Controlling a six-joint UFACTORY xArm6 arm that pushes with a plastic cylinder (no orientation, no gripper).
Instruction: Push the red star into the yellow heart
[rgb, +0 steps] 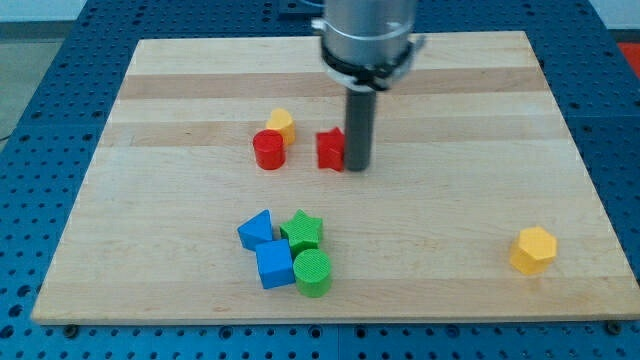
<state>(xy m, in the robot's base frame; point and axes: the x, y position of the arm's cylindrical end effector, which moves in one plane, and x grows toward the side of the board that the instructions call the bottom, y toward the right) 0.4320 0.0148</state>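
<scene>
The red star (331, 149) lies on the wooden board (180, 90), just right of centre-top. My tip (358, 166) stands against the star's right side, touching it. The yellow heart (281, 124) sits to the star's upper left, a short gap away. A red cylinder (268, 150) touches the heart's lower left and lies level with the star, to its left.
A blue triangle-like block (256, 229), a blue cube (274, 264), a green star (302, 230) and a green cylinder (313, 273) cluster at the lower middle. A yellow hexagon (532, 249) lies at the lower right.
</scene>
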